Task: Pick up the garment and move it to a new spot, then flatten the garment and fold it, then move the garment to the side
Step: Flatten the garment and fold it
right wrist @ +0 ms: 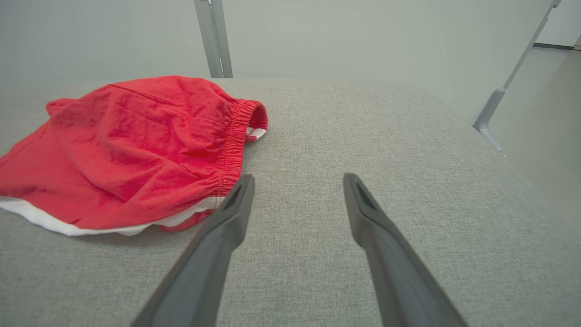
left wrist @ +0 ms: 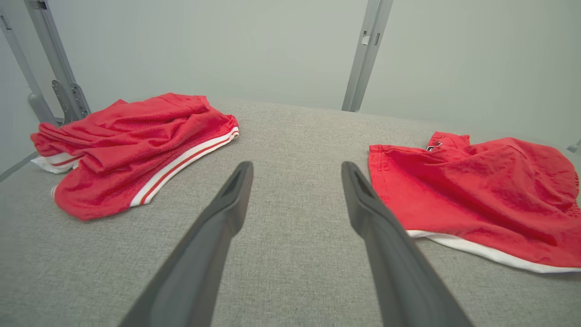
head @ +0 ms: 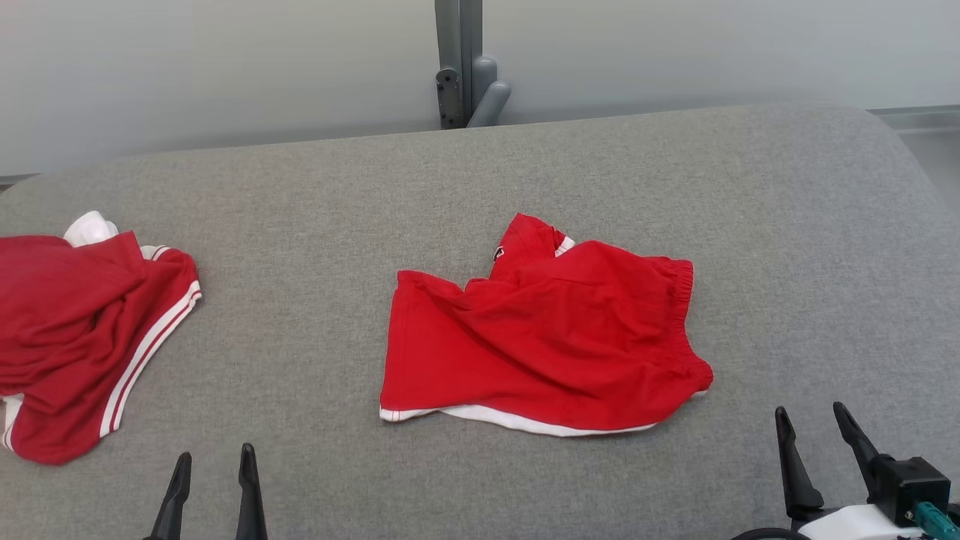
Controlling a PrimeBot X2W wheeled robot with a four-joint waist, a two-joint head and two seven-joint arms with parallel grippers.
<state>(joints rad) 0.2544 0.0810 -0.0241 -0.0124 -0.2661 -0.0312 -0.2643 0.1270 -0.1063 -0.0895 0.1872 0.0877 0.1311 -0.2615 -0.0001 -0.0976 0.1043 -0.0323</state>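
Red cloth shorts with a white bottom edge (head: 547,337) lie crumpled in the middle of the soft grey cloth-covered desk (head: 315,210), and we think these are the garment we must pick up. Our left gripper (head: 215,452) and our right gripper (head: 811,409) both hang near the front edge with their fingers spread apart, holding nothing and not touching the shorts. Lots could go wrong from here. The shorts are folded over on themselves, so if we pinch just the top layer, the rest may hang down and twist, and then they will be harder to make flat. If we push down too hard, we might grab the grey desk cover as well. The stretchy waistband (right wrist: 231,150) on the right side is bunchy and could slip out. Another red garment with white stripes (head: 82,337) sits well apart on the left, and we could reach for that one by mistake because it looks so alike. A small dark tag (head: 499,253) shows near the far edge of the shorts, but it is too small for us to read. We see no other words.
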